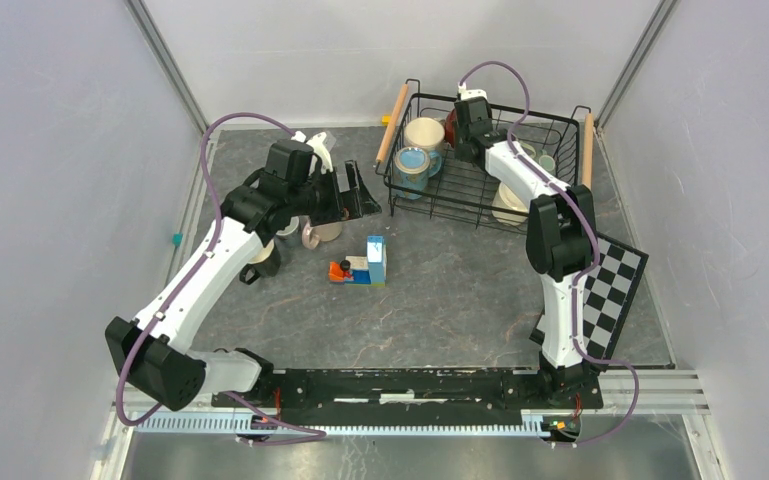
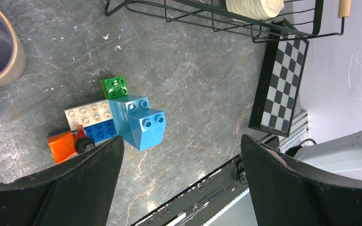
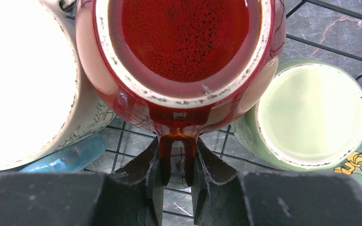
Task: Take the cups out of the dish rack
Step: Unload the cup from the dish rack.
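Note:
The black wire dish rack (image 1: 560, 125) stands at the back right. My right gripper (image 1: 468, 122) reaches into it and is shut on the handle (image 3: 164, 155) of a dark red mug (image 3: 183, 47), one finger on each side. In the rack beside it are a cream mug (image 3: 23, 84), a pale green mug (image 3: 310, 113) and a blue mug (image 1: 412, 165). Another cream mug (image 1: 508, 205) sits at the rack's near side. My left gripper (image 1: 355, 195) is open and empty (image 2: 179, 179) above the table. A pink-beige mug (image 1: 320, 232) and two more mugs (image 1: 265, 260) stand below the left arm.
A blue, white, green and orange toy block cluster (image 2: 113, 122) lies mid-table, just beyond my left fingers. A black-and-white checkerboard (image 1: 615, 290) lies right of the right arm. Grey walls close in on both sides. A wooden rod handle (image 1: 392, 125) lines the rack's left side.

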